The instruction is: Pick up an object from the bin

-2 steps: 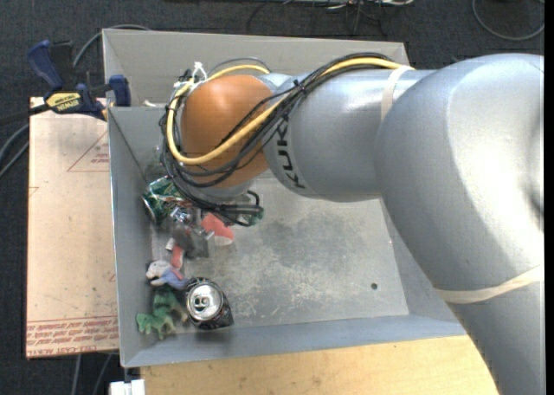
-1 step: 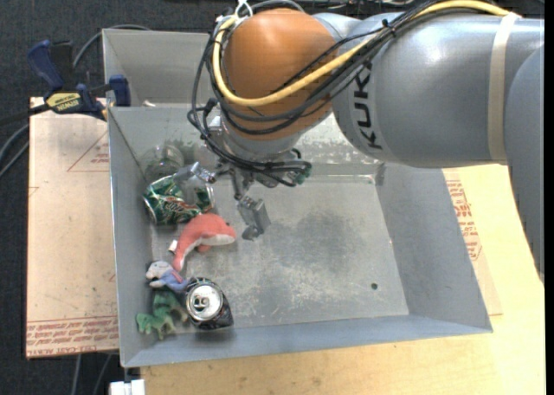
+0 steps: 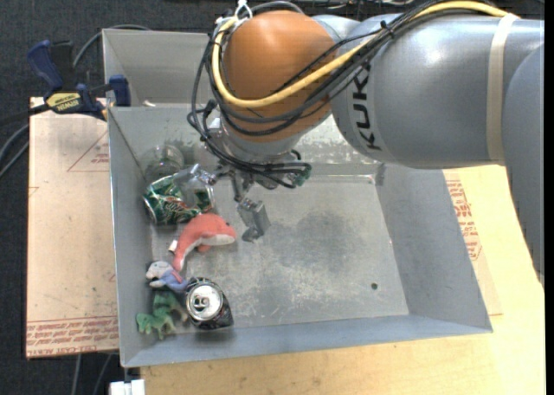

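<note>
Pink dolphin-shaped plastic toy [image 3: 206, 234] lay on the floor of the grey metal bin [image 3: 346, 250], towards its left side. The gripper [image 3: 251, 218] hung just beside the toy, on its right; whether it was open or closed could not be told, and nothing was seen in its hold. A crushed green drinks can [image 3: 173, 200] lay just behind the toy. A dark can with a silver top [image 3: 206, 303] and a small green toy [image 3: 156, 321] lay nearer the front left corner.
</note>
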Available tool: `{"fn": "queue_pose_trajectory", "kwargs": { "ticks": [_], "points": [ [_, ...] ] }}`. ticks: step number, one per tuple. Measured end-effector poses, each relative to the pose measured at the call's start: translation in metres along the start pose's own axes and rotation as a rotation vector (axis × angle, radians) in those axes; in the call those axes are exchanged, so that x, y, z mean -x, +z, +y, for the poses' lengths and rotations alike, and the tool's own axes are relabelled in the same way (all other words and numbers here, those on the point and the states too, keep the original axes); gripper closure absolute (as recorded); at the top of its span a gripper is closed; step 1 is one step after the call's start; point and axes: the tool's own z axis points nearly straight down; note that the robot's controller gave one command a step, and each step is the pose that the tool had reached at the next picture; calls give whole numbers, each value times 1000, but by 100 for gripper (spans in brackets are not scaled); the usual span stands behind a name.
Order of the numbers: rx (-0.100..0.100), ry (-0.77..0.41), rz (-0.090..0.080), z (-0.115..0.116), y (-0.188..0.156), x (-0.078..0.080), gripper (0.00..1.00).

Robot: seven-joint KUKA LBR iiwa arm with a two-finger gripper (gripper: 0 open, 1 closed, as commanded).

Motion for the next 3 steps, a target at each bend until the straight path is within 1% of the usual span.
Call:
{"fn": "queue_pose_trajectory", "kwargs": {
  "ticks": [1, 2, 3],
  "points": [
    [-6, -280, -6, 24, 56, -16, 0],
    [-2, -417, -4, 12, 83, 10, 0],
    [-6, -615, -9, -8, 144, 28, 100]
  ]
}}
